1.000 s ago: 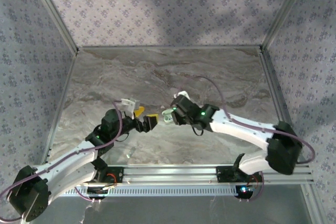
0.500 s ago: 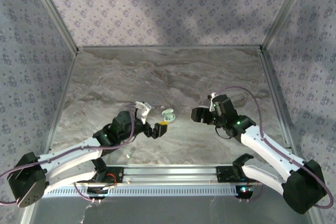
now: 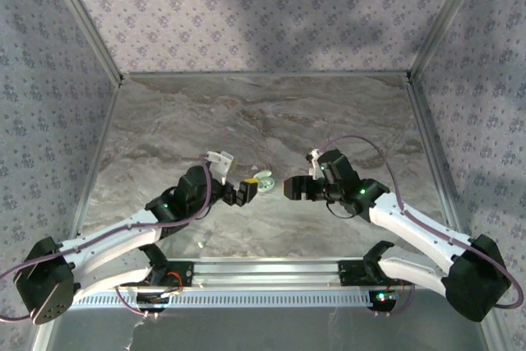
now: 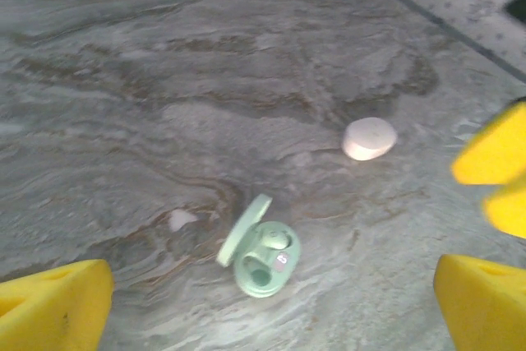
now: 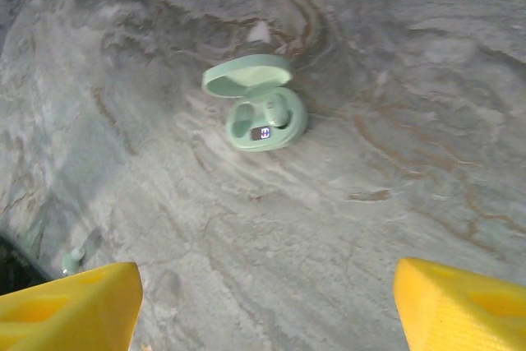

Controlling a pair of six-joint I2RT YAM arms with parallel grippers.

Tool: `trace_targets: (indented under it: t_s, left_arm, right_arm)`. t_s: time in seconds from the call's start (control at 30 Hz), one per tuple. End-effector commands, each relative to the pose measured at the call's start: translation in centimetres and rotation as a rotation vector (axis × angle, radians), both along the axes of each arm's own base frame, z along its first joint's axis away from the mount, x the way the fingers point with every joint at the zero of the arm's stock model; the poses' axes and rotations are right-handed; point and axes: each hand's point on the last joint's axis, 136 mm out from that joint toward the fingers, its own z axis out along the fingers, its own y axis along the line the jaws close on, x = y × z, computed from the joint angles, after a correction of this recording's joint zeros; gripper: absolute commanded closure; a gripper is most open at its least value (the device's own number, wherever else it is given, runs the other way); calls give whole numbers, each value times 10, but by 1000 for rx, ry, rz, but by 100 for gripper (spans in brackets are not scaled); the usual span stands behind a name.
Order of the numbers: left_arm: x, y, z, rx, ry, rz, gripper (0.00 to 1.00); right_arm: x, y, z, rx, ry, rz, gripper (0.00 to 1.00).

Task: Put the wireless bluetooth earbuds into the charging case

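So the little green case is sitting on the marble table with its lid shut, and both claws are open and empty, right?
Not quite: the lid is open. The right wrist view shows the green case with its lid tipped up and the sockets inside showing. The rest holds: it sits on the marble table, and the left gripper and right gripper are open and empty.

White arms [image 3: 107, 240], black joints [image 3: 193, 191], purple cables [image 3: 362, 140] (yellow-padded hands [image 3: 242, 191] [image 3: 292, 188])
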Motion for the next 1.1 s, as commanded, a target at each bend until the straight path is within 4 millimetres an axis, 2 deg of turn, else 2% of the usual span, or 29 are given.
trace_targets:
  t_s: [0.0,0.1,0.2,0.3,0.43,0.63,0.73,0.87,1.07]
  left_arm:
    - [14,15,3,-34,65,121,0]
    - [11,23,-5,-30,154,169,0]
    - [1,39,-26,-14,271,239,0]
    - [-13,56,-44,-27,350,287,0]
    - [-14,78,-45,-86,382,327,0]
    - [12,93,-40,-282,473,353,0]
    - [24,101,-42,-311,480,373,0]
    - [37,121,-46,-326,452,439,0]
    - [34,142,-50,-358,399,498,0]
  right_arm:
    - [-9,-3,12,-37,-30,48,17]
    - [-17,-7,8,-60,-25,70,17]
    - [-21,-9,2,-70,-20,87,17]
    - [-26,2,-1,-55,-26,135,17]
    - [-29,21,-7,-86,-52,183,18]
    - [-42,74,-17,-171,-120,294,19]
    - [-52,109,-21,-219,-155,347,20]
    - [-65,152,-30,-207,-141,383,21]
    - [-84,194,-44,-237,-153,416,21]
